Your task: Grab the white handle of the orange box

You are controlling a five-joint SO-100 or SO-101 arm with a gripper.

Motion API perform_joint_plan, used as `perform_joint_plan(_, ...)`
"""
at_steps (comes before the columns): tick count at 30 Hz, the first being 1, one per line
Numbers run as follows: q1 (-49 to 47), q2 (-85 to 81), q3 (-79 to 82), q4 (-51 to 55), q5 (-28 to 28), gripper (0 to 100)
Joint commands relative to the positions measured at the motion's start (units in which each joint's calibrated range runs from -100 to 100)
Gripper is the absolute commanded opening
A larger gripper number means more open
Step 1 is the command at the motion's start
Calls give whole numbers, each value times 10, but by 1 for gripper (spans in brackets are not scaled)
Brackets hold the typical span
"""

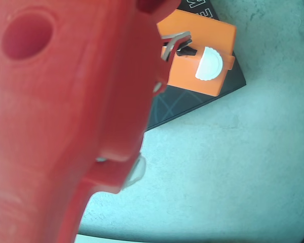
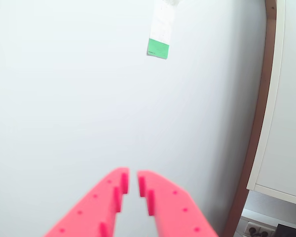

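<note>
Overhead view is being blocked over its whole left half by the red arm body (image 1: 55,116), out of focus and very close to the lens. The orange box (image 1: 200,55) is being seen only in part, at the top of that view just right of the arm's edge, lying on a black flat box (image 1: 192,104) that sticks out below and right of it. One round white ribbed knob (image 1: 209,64) is being shown on the orange box's right portion. Just left of the knob a black pivot mount (image 1: 186,51) is being seen, with a short slim off-white piece (image 1: 171,44) running from it toward the arm; this is being taken as the end of the white handle, the rest being hidden behind the arm. The pale grey-green table surface (image 1: 233,162) is being shown right of and below the boxes.

In the wrist view the gripper (image 2: 132,180) is being pointed at a plain white wall (image 2: 79,89), well apart from the orange box, which is not being shown there. The pink-red fingers (image 2: 160,200) are being held nearly together, a narrow slit between the tips, nothing gripped. A white strip with a green end (image 2: 159,39) is being seen on the wall above the gripper, a brown-edged white panel (image 2: 281,98) to its right.
</note>
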Motion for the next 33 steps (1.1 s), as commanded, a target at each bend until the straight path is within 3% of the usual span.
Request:
perform_joint_plan(1, -119, -1, 42, 105, 21, 2)
perform_joint_plan(19, -109, -5, 23, 92, 7, 2)
perform_joint_plan(27, -61, -6, -131, -43, 9, 18)
perform_joint_plan(29, -63, -6, -175, -82, 34, 18)
perform_joint_plan(33, -86, -38, -264, -112, 158, 18)
